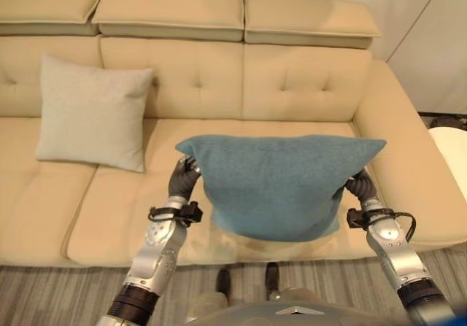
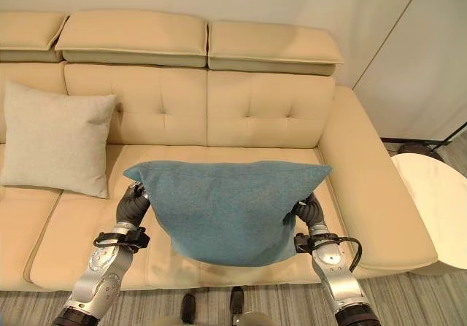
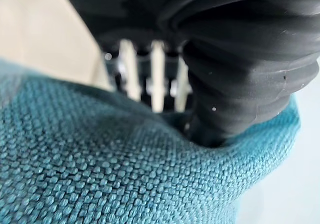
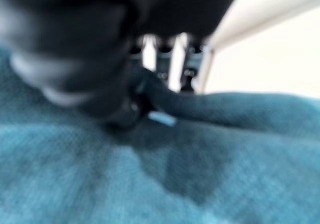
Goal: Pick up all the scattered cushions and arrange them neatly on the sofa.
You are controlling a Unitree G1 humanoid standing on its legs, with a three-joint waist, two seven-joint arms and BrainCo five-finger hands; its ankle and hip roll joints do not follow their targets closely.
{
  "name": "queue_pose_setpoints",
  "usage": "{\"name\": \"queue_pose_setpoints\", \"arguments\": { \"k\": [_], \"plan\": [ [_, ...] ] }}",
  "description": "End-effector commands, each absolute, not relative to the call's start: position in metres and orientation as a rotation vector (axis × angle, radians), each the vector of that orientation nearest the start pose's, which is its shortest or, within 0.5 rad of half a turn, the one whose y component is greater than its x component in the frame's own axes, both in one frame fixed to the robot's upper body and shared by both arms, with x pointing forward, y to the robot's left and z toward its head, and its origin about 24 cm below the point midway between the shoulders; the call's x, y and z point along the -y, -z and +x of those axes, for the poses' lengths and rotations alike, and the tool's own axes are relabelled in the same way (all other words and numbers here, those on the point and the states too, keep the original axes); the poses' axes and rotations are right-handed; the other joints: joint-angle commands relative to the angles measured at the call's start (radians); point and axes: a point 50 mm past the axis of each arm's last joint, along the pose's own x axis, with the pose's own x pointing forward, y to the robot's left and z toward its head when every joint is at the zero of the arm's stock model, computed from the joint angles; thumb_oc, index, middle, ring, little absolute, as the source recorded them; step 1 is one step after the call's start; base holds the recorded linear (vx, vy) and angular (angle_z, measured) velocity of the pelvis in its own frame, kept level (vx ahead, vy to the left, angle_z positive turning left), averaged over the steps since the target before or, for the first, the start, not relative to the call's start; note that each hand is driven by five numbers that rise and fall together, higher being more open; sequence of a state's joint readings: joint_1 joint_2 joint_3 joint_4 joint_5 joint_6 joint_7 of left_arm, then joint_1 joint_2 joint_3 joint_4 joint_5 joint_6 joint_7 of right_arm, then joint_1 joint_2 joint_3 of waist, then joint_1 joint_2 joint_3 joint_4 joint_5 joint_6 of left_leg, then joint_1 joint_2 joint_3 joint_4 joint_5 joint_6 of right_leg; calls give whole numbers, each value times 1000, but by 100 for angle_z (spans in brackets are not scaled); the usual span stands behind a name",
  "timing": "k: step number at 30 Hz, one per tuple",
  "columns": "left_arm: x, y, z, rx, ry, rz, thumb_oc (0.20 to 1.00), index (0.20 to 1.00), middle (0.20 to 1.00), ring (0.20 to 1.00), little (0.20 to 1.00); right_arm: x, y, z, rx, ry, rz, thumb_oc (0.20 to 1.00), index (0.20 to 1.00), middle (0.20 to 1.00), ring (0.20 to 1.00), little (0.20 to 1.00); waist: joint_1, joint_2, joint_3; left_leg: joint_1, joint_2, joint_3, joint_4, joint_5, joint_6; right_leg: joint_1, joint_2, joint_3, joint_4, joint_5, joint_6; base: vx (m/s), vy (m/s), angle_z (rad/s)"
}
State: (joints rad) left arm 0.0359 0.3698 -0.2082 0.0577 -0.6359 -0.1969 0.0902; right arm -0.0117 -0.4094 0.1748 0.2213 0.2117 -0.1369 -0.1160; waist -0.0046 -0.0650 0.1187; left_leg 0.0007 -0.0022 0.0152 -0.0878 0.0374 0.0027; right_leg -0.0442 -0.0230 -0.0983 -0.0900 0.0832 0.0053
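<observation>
A teal cushion (image 1: pixel 277 187) hangs in the air over the beige sofa's seat (image 1: pixel 124 202), held upright by its two upper side edges. My left hand (image 1: pixel 184 180) grips its left edge and my right hand (image 1: pixel 359 186) grips its right edge. In the left wrist view, silver fingers (image 3: pixel 156 73) go down behind the teal cloth (image 3: pixel 100 159), which bunches against the thumb's dark cover. The right wrist view shows the same pinch, with the cloth (image 4: pixel 210 179) folded under the fingers (image 4: pixel 172 66). A pale grey cushion (image 1: pixel 91 111) leans upright against the sofa's back at the left.
The sofa's padded right arm (image 2: pixel 365 173) lies beside my right hand. A round white table (image 2: pixel 438 195) stands past that arm. A striped grey rug (image 1: pixel 58 289) runs along the sofa's front edge.
</observation>
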Motion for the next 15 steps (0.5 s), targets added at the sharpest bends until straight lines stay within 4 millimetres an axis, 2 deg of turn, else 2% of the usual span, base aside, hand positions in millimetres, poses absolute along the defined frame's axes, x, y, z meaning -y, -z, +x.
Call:
{"name": "queue_pose_setpoints", "arguments": {
  "k": [1, 7, 11, 14, 15],
  "plan": [
    [-153, -98, 261, 295, 204, -260, 200, 200, 200, 200, 200, 173, -84, 284, 250, -120, -182, 200, 200, 200, 200, 200, 13, -26, -68, -36, 10, -3, 77, -68, -31, 54, -69, 5, 75, -99, 113, 0, 0, 0],
    [-138, -136, 285, 435, 213, -246, 200, 200, 200, 200, 200, 145, -126, 310, 399, -171, -197, 200, 200, 200, 200, 200, 17, -25, -39, -96, 16, -3, 69, -56, -34, -10, -64, 10, 45, -71, 114, -51, -5, 0],
    [-130, -173, 306, 555, 201, -216, 200, 200, 200, 200, 200, 129, -165, 331, 512, -183, -227, 200, 200, 200, 200, 200, 18, -28, -14, -174, 26, -3, 72, -35, -39, -93, -59, 15, 37, -43, 118, -119, -11, -3],
    [-126, -210, 323, 670, 183, -124, 200, 200, 200, 200, 200, 119, -203, 347, 603, -184, -258, 200, 200, 200, 200, 200, 20, -29, 9, -252, 29, -12, 84, -17, -43, -174, -58, 21, 47, -21, 121, -161, 2, -3],
    [-121, -226, 332, 707, 175, -97, 200, 200, 200, 200, 200, 113, -225, 354, 650, -181, -275, 200, 200, 200, 200, 200, 18, -26, 12, -291, 28, -15, 85, -2, -46, -215, -57, 23, 54, -11, 121, -121, 22, -3]
  ]
}}
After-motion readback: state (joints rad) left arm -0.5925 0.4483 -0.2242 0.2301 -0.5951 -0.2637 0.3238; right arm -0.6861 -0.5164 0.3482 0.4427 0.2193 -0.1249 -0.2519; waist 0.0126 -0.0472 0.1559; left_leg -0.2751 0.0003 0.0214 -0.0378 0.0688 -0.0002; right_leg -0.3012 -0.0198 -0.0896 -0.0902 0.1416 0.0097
